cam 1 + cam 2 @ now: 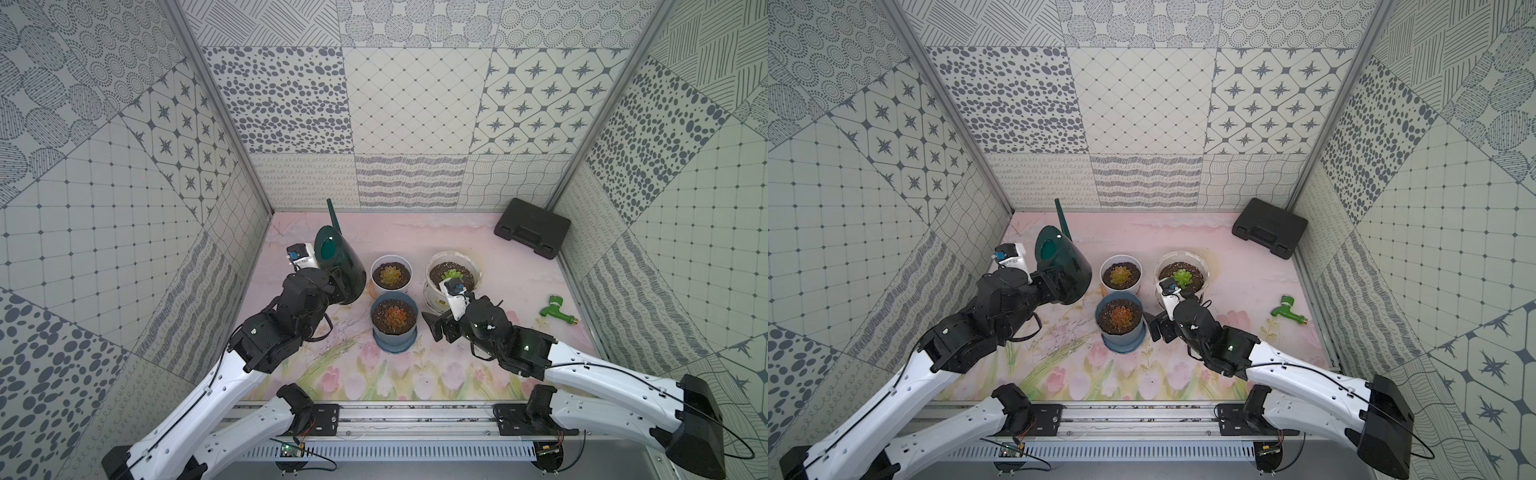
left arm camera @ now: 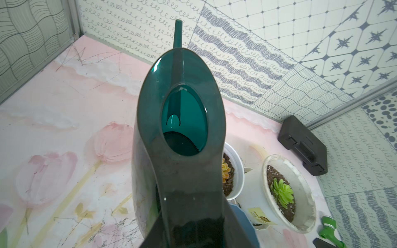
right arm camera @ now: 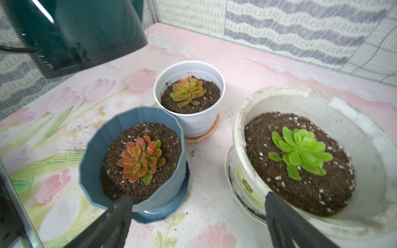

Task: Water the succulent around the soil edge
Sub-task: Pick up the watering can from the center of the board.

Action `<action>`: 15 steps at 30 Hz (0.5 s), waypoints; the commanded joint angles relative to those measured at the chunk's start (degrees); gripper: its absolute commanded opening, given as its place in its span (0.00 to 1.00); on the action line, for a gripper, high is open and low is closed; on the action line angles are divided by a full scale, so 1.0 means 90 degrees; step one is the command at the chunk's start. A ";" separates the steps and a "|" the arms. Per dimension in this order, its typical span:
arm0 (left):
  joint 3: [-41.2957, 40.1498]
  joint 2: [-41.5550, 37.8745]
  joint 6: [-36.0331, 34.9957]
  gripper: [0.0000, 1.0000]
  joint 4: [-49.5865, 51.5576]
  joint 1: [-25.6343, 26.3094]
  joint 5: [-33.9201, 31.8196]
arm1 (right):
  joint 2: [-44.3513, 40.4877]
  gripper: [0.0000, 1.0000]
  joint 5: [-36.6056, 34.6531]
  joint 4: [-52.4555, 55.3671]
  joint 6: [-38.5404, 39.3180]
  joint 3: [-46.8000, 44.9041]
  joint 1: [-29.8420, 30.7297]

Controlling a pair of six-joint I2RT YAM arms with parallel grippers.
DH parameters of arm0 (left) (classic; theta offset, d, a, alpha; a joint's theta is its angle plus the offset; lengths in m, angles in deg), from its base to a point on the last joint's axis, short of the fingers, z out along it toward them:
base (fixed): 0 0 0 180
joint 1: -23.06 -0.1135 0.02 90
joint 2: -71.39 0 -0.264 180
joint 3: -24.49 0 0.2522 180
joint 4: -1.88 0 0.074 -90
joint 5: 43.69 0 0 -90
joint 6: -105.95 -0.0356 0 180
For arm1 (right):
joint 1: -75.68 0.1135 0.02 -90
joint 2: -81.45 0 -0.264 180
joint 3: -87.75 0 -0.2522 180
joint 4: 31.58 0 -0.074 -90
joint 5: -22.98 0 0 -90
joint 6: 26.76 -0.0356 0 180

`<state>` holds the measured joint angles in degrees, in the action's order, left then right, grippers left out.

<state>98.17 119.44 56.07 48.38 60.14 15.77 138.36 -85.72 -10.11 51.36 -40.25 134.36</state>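
Left of 3 potted succulents [image 3: 141,158]: watering can [image 1: 338,266], handle clamped in left pincer [image 1: 1059,276], spout [image 1: 332,216] aimed up, away from pots. Right pincer [image 3: 198,197]: spread wide, empty, between blue pot [image 1: 392,338] and wide white pot [image 1: 430,297]. Intended plant unclear. Recommended: bring spout low over 1 rim, tilt slowly, trace soil edge, avoid rosette.

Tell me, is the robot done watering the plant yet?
Not yet. Done: the left gripper holds the watering can. Now: its spout points up, nothing pouring. Left: tipping water around the soil edge of a succulent. The right gripper hovers open.
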 commanded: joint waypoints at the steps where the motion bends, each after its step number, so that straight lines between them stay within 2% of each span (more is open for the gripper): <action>1: 0.0609 0.0602 0.0260 0.00 -0.1245 0.0743 -0.0741 | 0.0285 0.98 -0.0144 -0.1197 0.0614 0.0340 0.0304; 7: 0.1685 0.1778 0.0348 0.00 -0.1294 0.1824 -0.1829 | 0.1003 0.98 -0.0550 -0.2891 0.1707 0.0481 0.0794; 15: 0.2510 0.2623 0.1073 0.00 -0.0956 0.2378 -0.2588 | 0.1493 0.97 -0.1250 -0.6117 0.2944 -0.0362 0.1230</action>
<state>116.88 139.96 61.03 44.66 79.24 3.18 150.93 -92.72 -48.89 71.66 -41.56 144.48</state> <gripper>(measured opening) 0.305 0.977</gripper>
